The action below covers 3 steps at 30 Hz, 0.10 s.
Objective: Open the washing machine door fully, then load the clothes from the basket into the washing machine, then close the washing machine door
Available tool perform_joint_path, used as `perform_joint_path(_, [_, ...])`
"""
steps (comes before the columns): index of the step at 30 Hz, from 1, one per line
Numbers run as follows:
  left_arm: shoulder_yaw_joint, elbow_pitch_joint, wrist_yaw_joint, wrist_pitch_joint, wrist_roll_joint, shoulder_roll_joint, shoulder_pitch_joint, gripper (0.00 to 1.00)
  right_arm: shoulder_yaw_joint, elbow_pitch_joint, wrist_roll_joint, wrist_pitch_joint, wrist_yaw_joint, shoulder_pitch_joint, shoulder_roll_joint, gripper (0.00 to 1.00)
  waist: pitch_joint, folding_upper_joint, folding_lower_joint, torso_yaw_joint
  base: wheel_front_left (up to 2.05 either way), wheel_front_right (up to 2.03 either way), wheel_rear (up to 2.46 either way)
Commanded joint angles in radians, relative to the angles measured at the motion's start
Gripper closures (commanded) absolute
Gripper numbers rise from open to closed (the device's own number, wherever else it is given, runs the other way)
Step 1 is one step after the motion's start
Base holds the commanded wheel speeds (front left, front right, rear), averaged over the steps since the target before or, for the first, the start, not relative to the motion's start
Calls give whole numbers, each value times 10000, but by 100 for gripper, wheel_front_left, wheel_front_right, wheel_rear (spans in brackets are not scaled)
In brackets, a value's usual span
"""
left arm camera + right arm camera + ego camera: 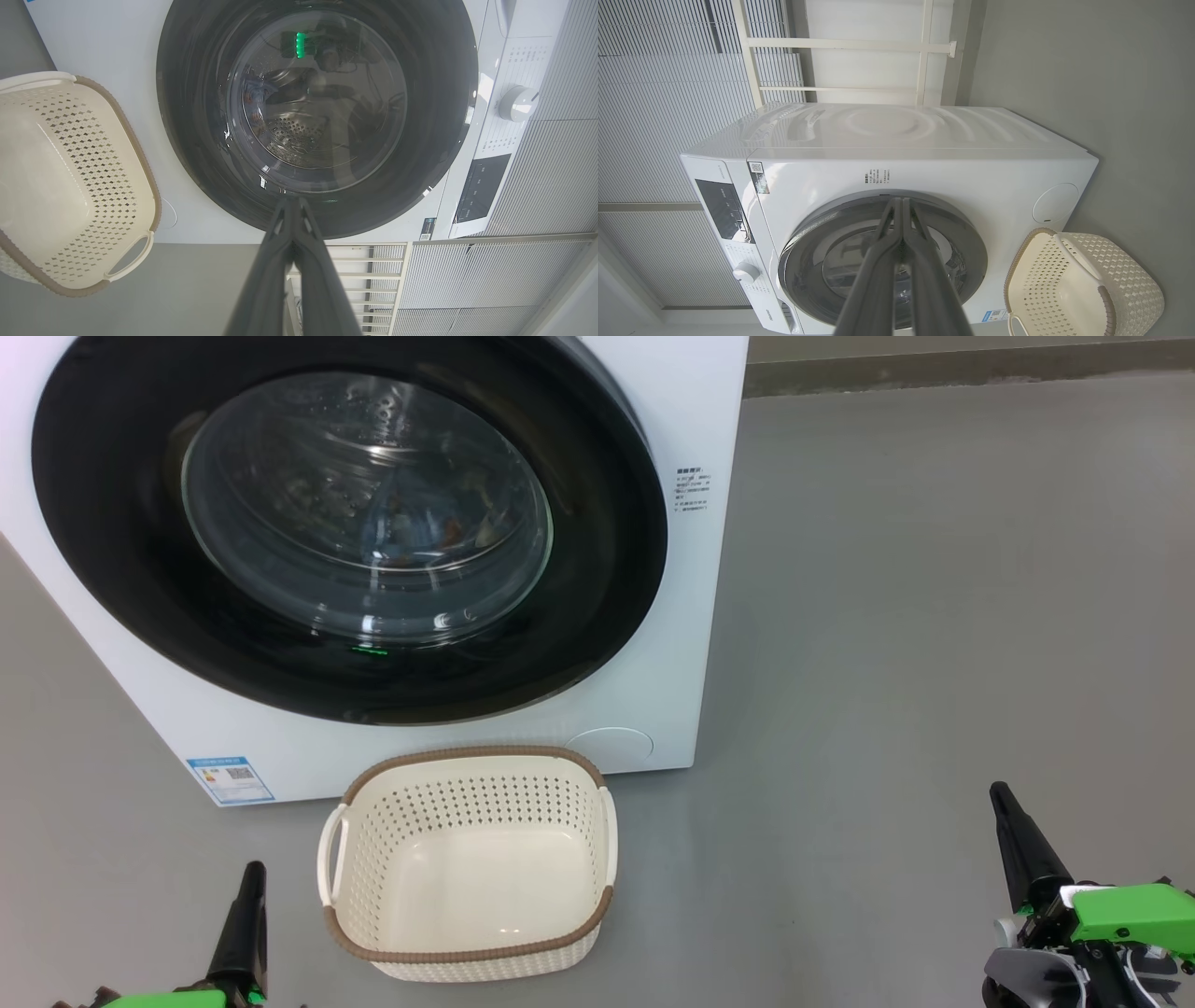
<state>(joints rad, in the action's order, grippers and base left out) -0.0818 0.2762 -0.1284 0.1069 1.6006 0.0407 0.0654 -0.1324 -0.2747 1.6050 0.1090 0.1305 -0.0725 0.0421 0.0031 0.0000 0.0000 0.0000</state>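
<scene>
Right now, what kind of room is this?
Probably a laundry room or laundry corner. There is a big white washing machine with a round glass door, a cream laundry basket on the grey floor in front of it, and slatted wall panels behind.

Washing machine [691, 392]: white front-loader, blue label sticker at lower corner.
Washing machine door [121, 569]: wide glossy black rim, bulging clear glass, shut flush against front.
Clothes [252, 95]: light-blue, orange print, inside machine, dim through glass.
Basket [467, 803]: cream, perforated, brown rim, upright, empty, just before machine.
</scene>
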Motion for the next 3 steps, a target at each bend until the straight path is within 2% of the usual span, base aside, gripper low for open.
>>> perform_joint_path(1, [-318, -313, -23, 62, 82, 95, 425, 100, 186, 299, 35, 42, 2, -354, 81, 100, 0, 0, 0, 0, 0, 0, 0])
perform_joint_path(3, [-318, -313, -23, 62, 82, 95, 425, 100, 186, 299, 35, 42, 2, -354, 81, 100, 0, 0, 0, 0, 0, 0, 0])
